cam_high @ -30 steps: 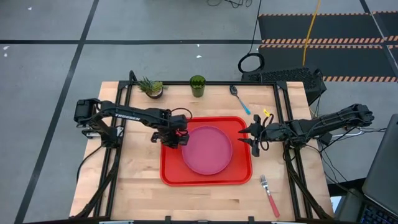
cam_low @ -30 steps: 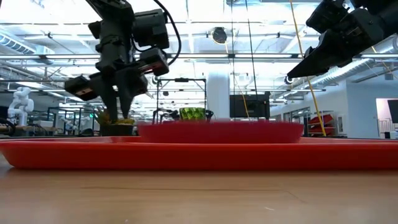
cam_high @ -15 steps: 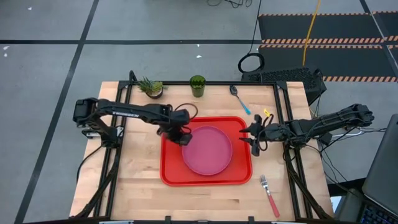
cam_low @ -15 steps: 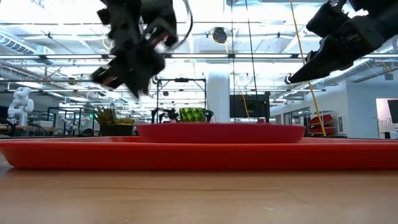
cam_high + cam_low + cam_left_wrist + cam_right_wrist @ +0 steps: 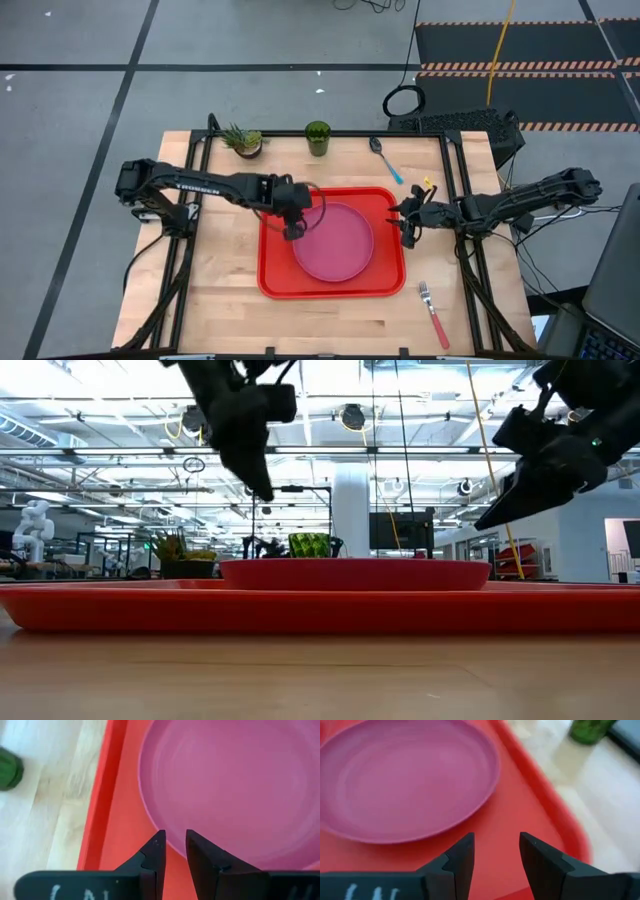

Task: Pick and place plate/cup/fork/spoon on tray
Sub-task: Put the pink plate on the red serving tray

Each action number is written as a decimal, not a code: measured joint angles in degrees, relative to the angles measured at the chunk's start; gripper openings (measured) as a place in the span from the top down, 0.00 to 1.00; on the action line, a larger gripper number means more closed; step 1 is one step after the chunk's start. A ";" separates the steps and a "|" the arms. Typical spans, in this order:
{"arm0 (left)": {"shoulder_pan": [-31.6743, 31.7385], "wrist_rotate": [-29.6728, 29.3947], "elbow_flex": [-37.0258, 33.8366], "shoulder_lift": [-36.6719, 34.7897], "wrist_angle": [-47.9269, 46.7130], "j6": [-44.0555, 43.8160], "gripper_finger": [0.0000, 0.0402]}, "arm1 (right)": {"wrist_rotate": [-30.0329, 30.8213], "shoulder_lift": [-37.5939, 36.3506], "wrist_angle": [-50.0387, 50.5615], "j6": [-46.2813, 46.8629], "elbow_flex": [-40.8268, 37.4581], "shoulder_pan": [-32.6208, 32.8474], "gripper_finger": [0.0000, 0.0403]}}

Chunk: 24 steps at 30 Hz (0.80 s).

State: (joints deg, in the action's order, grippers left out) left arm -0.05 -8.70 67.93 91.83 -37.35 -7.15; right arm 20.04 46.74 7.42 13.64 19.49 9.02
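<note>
The pink plate (image 5: 333,240) lies flat in the red tray (image 5: 275,270) at the table's middle. My left gripper (image 5: 292,228) hovers above the plate's left rim (image 5: 150,815), its fingers a narrow gap apart and empty. My right gripper (image 5: 405,228) is open and empty above the tray's right rim, right of the plate (image 5: 405,780). The dark green cup (image 5: 318,137) stands at the table's far edge. The blue-handled spoon (image 5: 385,158) lies at the far right. The red-handled fork (image 5: 434,314) lies at the near right.
A small potted spiky plant (image 5: 243,140) stands at the far edge, left of the cup. Black frame rails (image 5: 452,180) run along the table's left and right sides. Bare wood (image 5: 225,290) shows left of the tray and along the near edge.
My left gripper has risen from beside the plate's left rim, tipped, and gone a little toward the table's right, now high above that rim. My right gripper has sunk a little. The plate and tray have stayed put.
</note>
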 joint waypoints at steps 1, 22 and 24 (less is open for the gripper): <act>-0.10 -0.11 -1.46 0.02 2.10 1.17 0.80 | -0.80 0.60 0.12 0.76 0.10 0.04 0.63; -3.68 1.26 -20.24 -10.47 36.45 2.30 0.80 | -5.12 20.41 2.76 6.23 7.73 3.16 0.63; -4.50 1.07 -21.73 -10.38 40.58 3.85 0.80 | -4.89 21.29 2.74 6.63 7.84 3.60 0.63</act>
State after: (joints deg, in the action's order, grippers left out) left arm -4.55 -7.63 46.20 81.45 3.22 -3.30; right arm 15.16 68.03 10.16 20.27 27.33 12.62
